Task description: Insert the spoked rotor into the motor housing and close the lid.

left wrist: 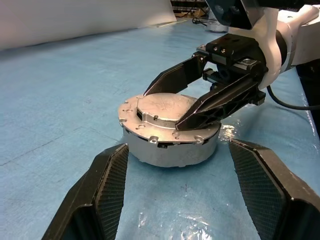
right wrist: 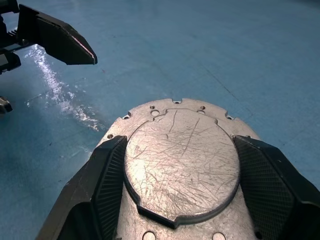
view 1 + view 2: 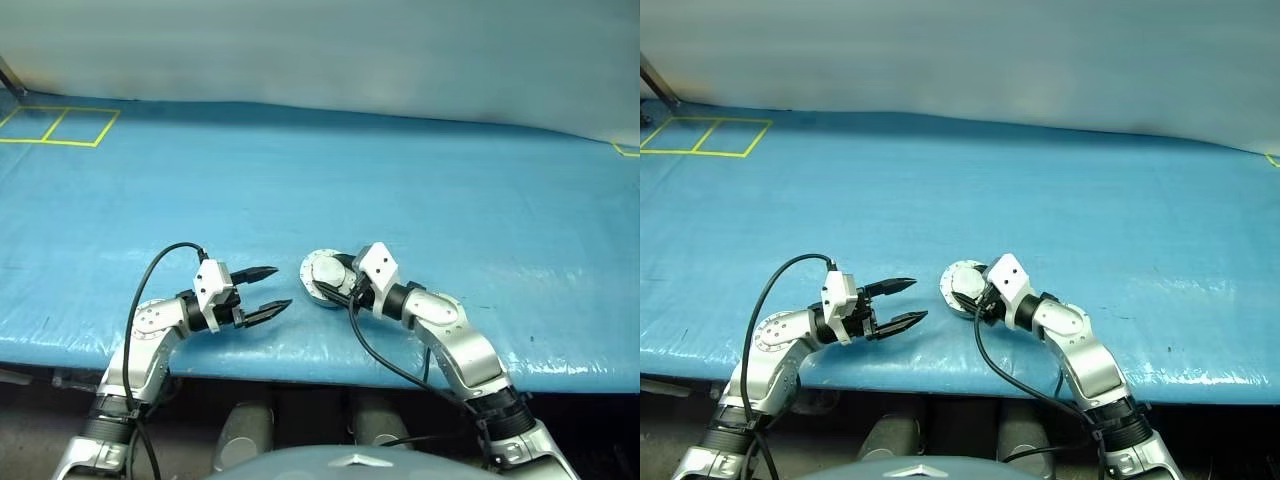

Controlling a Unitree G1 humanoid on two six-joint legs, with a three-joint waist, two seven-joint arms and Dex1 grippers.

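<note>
covering the table, a wrinkled blue sheet (image 3: 400, 190) meets a pale wall (image 3: 350, 50).

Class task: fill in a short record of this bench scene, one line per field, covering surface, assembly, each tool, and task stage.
surface: blue mat
assembly: lid, plain silver face up, seated on the motor housing
right tool: fingers on either side of the lid's raised top
left tool: open, empty, apart from the housing
task stage: lid on; rotor hidden
</note>
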